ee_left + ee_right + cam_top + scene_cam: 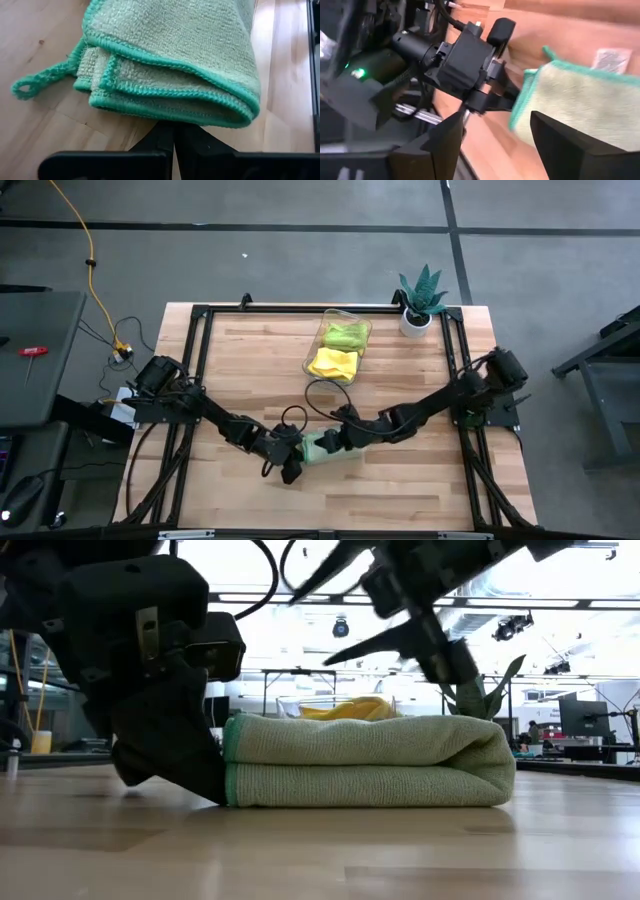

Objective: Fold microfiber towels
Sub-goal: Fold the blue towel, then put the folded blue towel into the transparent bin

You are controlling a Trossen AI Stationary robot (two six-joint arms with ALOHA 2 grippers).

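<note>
Now mint towel (365, 761) lies folded on table (400, 480); left gripper (173, 142) pinched shut, empty, tips just beside hem, probably steadying stack; right gripper (500, 137) spread wide above towel, apparently just letting go; other towels wait in bin (337, 346)

Folded mint green towel (365, 760) lies flat on table
</note>
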